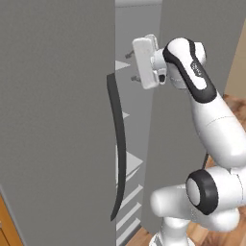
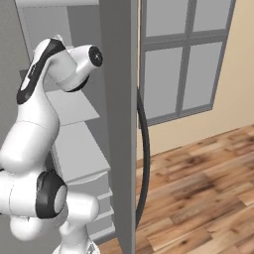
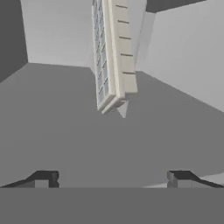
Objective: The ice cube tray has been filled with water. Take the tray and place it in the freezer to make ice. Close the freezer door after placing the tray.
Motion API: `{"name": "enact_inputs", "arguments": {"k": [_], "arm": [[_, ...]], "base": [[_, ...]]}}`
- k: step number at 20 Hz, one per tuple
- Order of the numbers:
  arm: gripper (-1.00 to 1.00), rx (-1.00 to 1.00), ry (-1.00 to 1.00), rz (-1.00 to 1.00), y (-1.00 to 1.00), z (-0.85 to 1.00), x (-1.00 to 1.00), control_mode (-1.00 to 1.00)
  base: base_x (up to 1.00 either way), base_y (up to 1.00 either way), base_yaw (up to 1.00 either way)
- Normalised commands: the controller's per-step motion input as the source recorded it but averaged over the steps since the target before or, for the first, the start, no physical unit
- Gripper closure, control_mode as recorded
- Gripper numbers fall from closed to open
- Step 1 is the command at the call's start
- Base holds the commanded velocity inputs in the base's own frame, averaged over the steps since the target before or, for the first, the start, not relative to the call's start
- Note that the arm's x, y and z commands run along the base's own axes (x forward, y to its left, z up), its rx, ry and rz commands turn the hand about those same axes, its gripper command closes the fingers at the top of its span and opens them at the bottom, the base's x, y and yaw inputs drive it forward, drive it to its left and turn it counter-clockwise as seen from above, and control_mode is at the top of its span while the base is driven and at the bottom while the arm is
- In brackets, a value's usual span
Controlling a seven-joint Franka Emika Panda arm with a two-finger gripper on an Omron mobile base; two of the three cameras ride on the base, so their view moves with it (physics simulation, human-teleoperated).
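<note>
So the claw (image 3: 111, 177) is spread wide with nothing between its tips, parked up high inside the freezer (image 1: 53, 96) between the two open doors. In the left base view you can see the hand (image 1: 145, 62) poking into the gap near the top shelves.

Straight out past the tips, in the hand view, the ice cube tray (image 3: 113, 52) sits apart from the fingers on a grey shelf (image 3: 87, 131) inside the freezer, running away toward the back wall. The hand camera is rolled, so it looks like it's up on edge, and I can't tell for sure if it's lying flat.

Progress-wise I'd say the placing part is basically done: tray's in, claw has let go. What's left is pulling the arm out and swinging the door (image 2: 119, 124) shut, probably by the long dark handle (image 2: 145, 163).

Rest of the room: wood plank floor (image 2: 198, 198) off to the right, beige wall with a big grey-framed window (image 2: 181, 59), and a sliver of orange cabinet (image 1: 8, 226) low on the left.
</note>
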Motion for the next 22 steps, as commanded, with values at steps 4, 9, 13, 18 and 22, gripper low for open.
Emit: {"name": "enact_inputs", "arguments": {"k": [4,9,13,18,22], "arm": [[-1.0,0.0,0.0,-0.17,-0.8,-0.01,-0.9,-1.0],[-1.0,0.0,0.0,-0.08,-0.82,-0.1,-0.8,-1.0],[-1.0,0.01,0.0,-0.07,-0.22,-0.08,-0.81,-1.0],[-1.0,0.0,0.0,-0.15,0.03,-0.13,-0.53,-1.0],[-1.0,0.0,0.0,-0.23,0.0,-0.1,-0.28,-1.0]], "base": [[0.0,0.0,0.0],[0.0,0.0,0.0],[0.0,0.0,0.0],[0.0,0.0,0.0],[0.0,0.0,0.0]]}}
